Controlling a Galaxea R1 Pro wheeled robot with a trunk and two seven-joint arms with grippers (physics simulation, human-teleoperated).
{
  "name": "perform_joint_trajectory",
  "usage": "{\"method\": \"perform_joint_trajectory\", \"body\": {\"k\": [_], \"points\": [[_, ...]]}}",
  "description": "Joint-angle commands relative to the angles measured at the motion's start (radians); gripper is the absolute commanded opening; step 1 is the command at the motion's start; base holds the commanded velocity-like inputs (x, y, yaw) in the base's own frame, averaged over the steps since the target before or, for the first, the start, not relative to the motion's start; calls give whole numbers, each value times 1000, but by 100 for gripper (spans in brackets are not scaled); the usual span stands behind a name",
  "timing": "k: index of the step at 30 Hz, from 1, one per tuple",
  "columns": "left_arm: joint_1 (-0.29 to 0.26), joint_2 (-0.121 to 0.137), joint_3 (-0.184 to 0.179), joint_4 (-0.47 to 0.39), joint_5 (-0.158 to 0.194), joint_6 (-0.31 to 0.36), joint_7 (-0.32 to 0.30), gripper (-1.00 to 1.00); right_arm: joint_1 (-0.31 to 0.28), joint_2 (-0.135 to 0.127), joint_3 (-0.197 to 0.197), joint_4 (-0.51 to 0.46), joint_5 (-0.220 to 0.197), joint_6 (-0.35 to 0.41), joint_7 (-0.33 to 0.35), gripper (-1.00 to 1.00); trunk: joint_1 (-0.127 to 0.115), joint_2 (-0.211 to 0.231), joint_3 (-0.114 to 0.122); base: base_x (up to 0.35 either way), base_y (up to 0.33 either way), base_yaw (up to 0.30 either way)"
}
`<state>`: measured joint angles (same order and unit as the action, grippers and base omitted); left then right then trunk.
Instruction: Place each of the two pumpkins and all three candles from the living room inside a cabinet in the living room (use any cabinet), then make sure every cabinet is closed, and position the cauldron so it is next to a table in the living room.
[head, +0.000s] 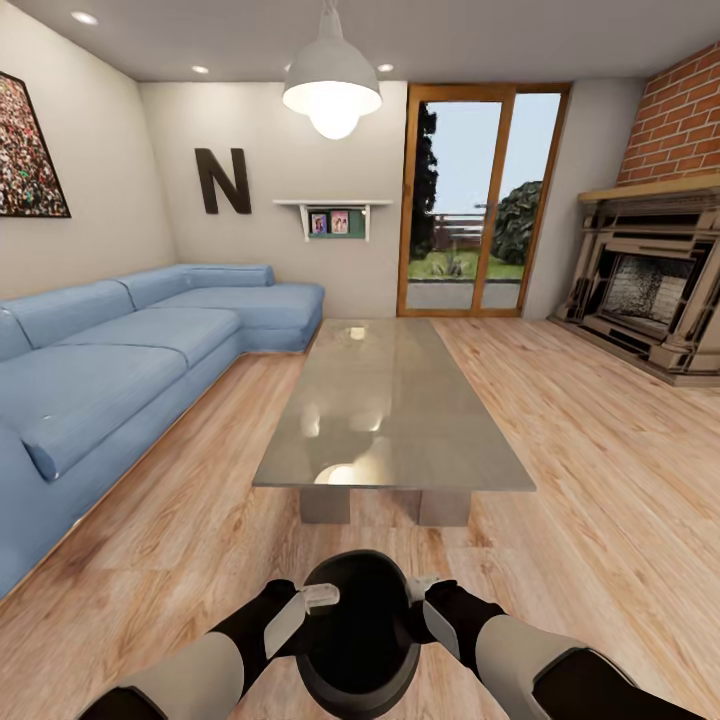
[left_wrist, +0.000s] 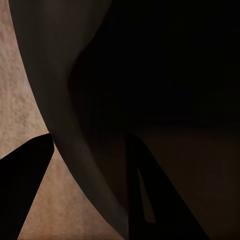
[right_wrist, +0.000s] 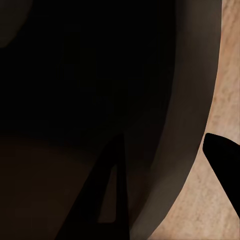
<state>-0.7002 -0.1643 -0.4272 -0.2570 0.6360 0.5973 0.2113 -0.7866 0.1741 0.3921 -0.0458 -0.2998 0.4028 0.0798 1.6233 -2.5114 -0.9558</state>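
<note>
The black cauldron (head: 360, 632) is low in the head view, between my two arms, its wide dark mouth facing up. My left gripper (head: 308, 603) is shut on its left rim and my right gripper (head: 424, 592) on its right rim. The left wrist view has the cauldron wall (left_wrist: 65, 75) between the fingers of the left gripper (left_wrist: 87, 152), one finger inside and one outside. It is the same for the cauldron wall (right_wrist: 192, 75) and right gripper (right_wrist: 165, 145) in the right wrist view. The glossy grey table (head: 390, 400) stands just beyond the cauldron, short end toward me. Pumpkins, candles and cabinet are out of view.
A blue corner sofa (head: 120, 350) runs along the left of the table. A fireplace (head: 650, 290) under red brick is at the far right, and a glass door (head: 480, 200) at the back. Wooden floor (head: 600, 480) lies on both sides of the table.
</note>
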Motion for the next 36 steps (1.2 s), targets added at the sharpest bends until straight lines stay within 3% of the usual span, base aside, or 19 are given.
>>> {"method": "perform_joint_trajectory", "body": {"k": [1,16,25,36], "points": [[0,0,-4,-2,24,1,7,-100,-1,0,-30,-23,-35,7,6,-100,0,-1,-2,0,0,0],[0,0,-4,-2,24,1,7,-100,0,0,-30,-23,-35,7,6,-100,0,-1,-25,4,0,0],[0,0,-5,-2,24,1,7,-100,0,0,-31,-23,-35,7,6,-100,0,-1,-40,246,-99,0],[-1,0,-5,-2,24,1,7,-100,0,0,-31,-23,-35,7,6,-100,0,-1,-57,51,-31,-38]]}}
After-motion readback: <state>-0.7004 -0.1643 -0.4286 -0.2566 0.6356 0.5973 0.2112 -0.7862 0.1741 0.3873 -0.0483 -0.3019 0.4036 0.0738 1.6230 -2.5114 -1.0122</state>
